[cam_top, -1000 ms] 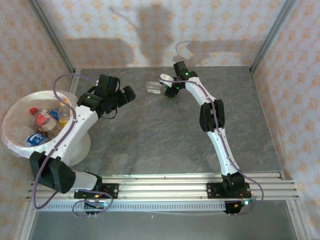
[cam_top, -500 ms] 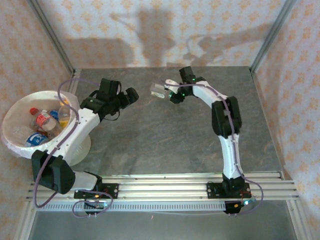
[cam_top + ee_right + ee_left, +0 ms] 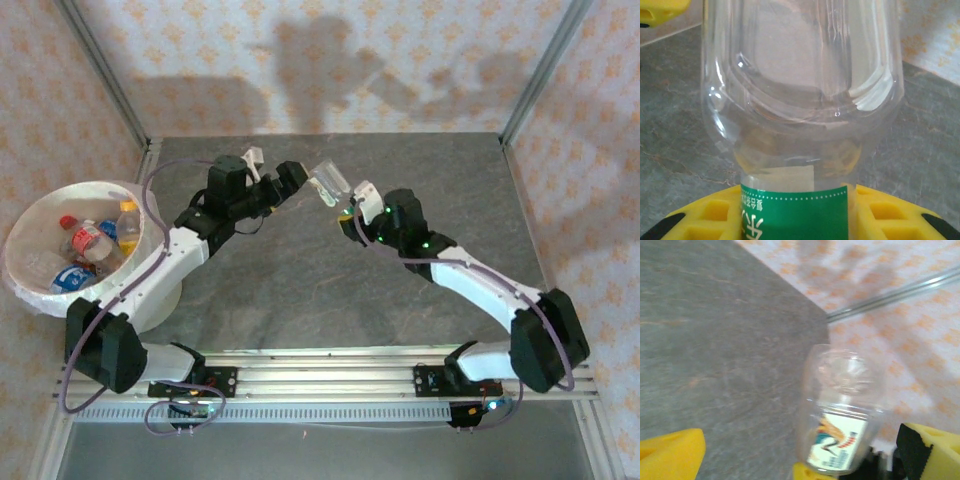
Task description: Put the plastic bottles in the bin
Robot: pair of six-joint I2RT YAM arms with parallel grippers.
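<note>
My right gripper (image 3: 345, 200) is shut on a clear plastic bottle (image 3: 327, 179) with a green label and holds it above the table's middle back. In the right wrist view the bottle (image 3: 800, 85) stands up between the yellow pads (image 3: 890, 215), and its cap end is hidden. My left gripper (image 3: 272, 166) is open right beside it. Seen from the left wrist, the bottle (image 3: 840, 390) hangs between those spread yellow fingers (image 3: 670, 452) and touches neither. The bin (image 3: 20, 225), lined in white, stands at the far left with several plastic bottles (image 3: 90, 240) inside.
The grey table (image 3: 300, 280) stretches in front of both arms. A metal rail (image 3: 320, 365) carries the arm bases at the near edge. Patterned walls with metal posts (image 3: 530, 70) close in the back and sides.
The right arm has lifted the bottle off the back of the table. The left gripper has moved right to meet it, still open.
</note>
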